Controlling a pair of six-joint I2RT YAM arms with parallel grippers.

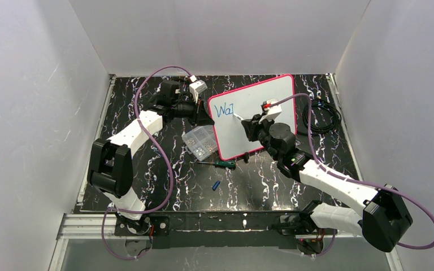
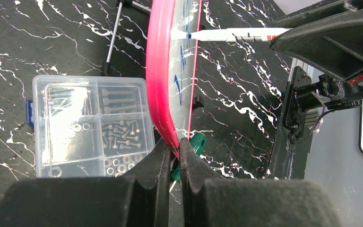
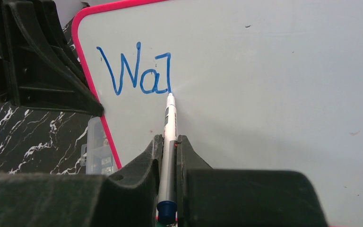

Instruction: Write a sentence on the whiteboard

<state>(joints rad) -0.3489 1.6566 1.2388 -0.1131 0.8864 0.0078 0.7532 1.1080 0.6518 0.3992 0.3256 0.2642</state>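
Note:
The whiteboard [image 1: 260,107] with a pink-red rim stands tilted up on the black marbled table; it also shows in the right wrist view [image 3: 264,94] and edge-on in the left wrist view [image 2: 159,85]. My left gripper [image 2: 175,147] is shut on its rim at the left edge, also seen from the top [image 1: 206,116]. My right gripper [image 3: 170,142] is shut on a white marker [image 3: 169,137] with a blue end. The marker tip touches the board at the foot of a fresh stroke. The sentence [image 3: 134,71] reads "Wa" plus a partial letter in blue.
A clear compartment box [image 2: 90,123] of screws and washers lies left of the board, also in the top view [image 1: 199,141]. A green-handled screwdriver [image 1: 224,164] and a small blue cap [image 1: 216,185] lie in front. A black cable coil [image 1: 322,116] sits at the right.

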